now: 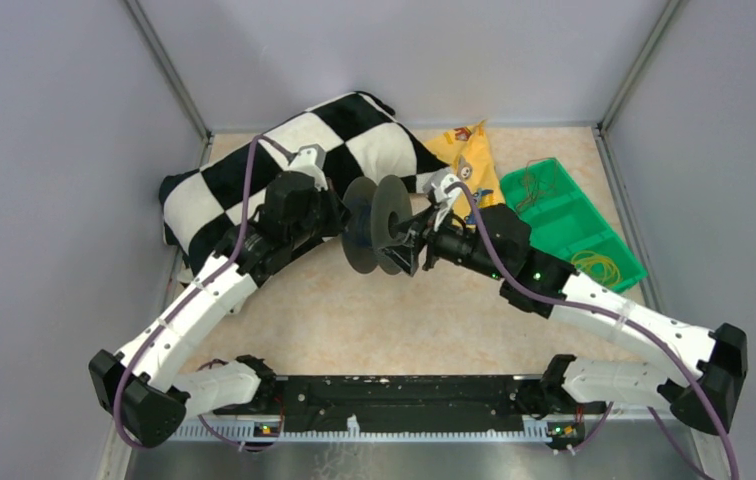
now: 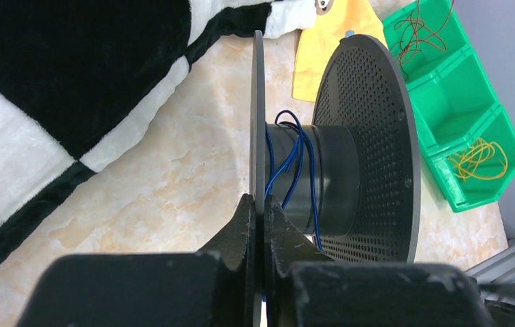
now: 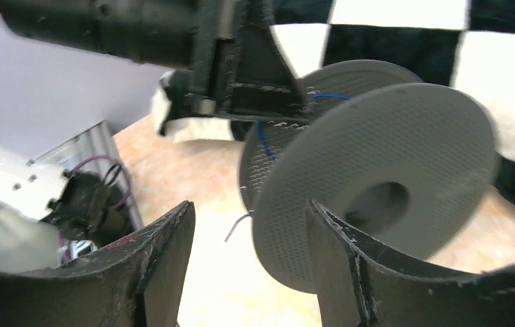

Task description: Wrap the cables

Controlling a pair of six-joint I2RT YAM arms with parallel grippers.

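Top view: the spool (image 1: 376, 228) is up on edge between your arms, its axle running left to right. The left gripper (image 1: 339, 222) has the left disc; the right gripper (image 1: 406, 250) sits just off the right disc.

Left wrist: jaws pinched tight on the thin disc's rim. The blue cable (image 2: 294, 160) lies in slack loops round the hub, between the discs.

Right wrist: fingers parted, holding nothing. The cable's loose tail hangs just beyond the fingertips, beside the near disc's edge. Your right arm is nearer; likely it backs away from the spool.
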